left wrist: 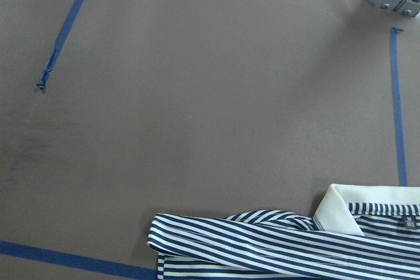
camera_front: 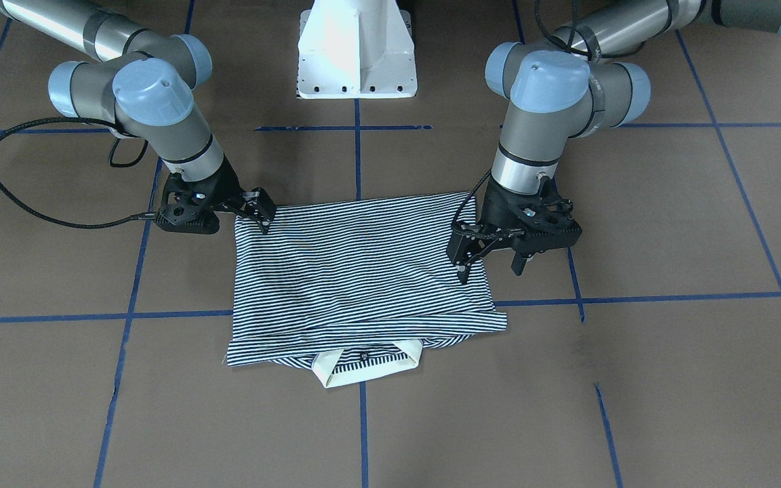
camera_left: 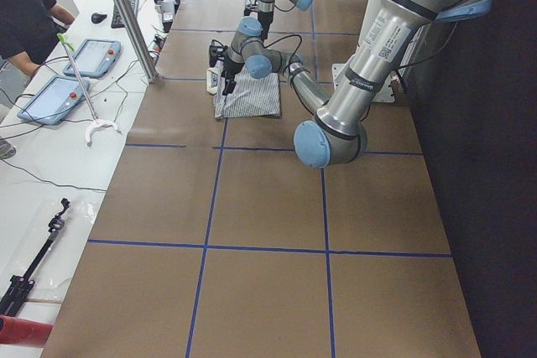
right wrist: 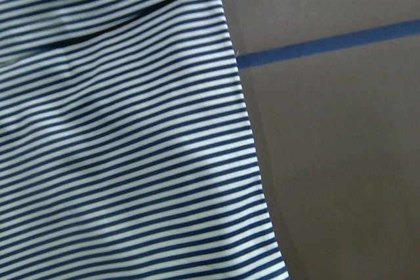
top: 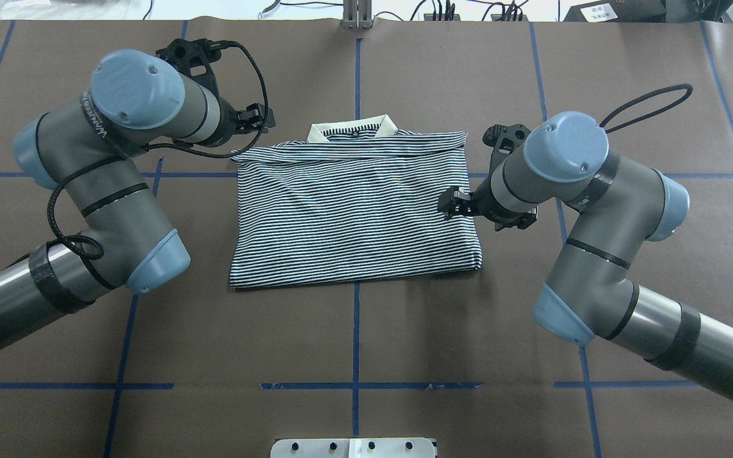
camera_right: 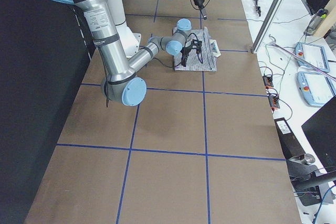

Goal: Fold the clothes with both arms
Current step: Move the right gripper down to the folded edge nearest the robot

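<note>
The striped polo shirt (camera_front: 356, 271) lies folded into a rough rectangle in the middle of the brown table (camera_front: 634, 379), between the two arms. Its cream collar (camera_front: 328, 371) shows past the folded top layer on the edge farthest from the white pedestal (camera_front: 356, 54). Several creases run slantwise across the upper layer, and the side edges are fairly straight. The left gripper (camera_front: 491, 270) hangs at the shirt's edge on the robot's left side. Its fingers (camera_front: 462, 270) point down and are spread wide, one over the striped cloth at the very edge and the other over bare table just beside it. They hold nothing, and the inner tip hangs clear of the cloth. The left wrist view looks down on the collar-side corner of the shirt, a rumpled fold of stripes with the collar next to it. The right gripper (camera_front: 265, 218) reaches in low from the robot's right side, its tips at the shirt's edge near the corner closest to the pedestal. Its fingers lie nearly in line with the camera, so it cannot be told whether they are spread or pressed together, but they hold no cloth. The right wrist view shows the flat side edge, much of the striped body and the collar-side fold of the shirt on the table, crossed by a blue tape line (right wrist: 328, 44).
</note>
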Controlling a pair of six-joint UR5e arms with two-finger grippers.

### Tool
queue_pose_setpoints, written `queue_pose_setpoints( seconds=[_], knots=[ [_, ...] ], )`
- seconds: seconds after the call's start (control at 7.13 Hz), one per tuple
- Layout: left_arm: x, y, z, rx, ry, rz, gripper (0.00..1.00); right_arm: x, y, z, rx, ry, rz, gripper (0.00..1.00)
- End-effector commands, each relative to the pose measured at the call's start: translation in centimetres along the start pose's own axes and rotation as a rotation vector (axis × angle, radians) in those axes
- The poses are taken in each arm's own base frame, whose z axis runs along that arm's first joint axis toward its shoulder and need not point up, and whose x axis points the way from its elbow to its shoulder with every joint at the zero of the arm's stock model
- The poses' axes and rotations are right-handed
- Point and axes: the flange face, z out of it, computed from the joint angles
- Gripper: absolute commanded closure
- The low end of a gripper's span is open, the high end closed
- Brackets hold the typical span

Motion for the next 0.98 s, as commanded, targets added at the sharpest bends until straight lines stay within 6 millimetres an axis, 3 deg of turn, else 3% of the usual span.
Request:
queue_pose_setpoints(
  seconds=[0.0,0.84],
  knots=[
    [0.4,0.1,-0.5,0.001,0.012,0.001,0.0,0.4,2.4,2.3,-0.012,0.037,-0.016,0.0],
    [0.4,0.2,-0.6,-0.001,0.015,0.003,0.0,0.5,3.8,3.2,-0.038,0.049,-0.027,0.09]
  ],
)
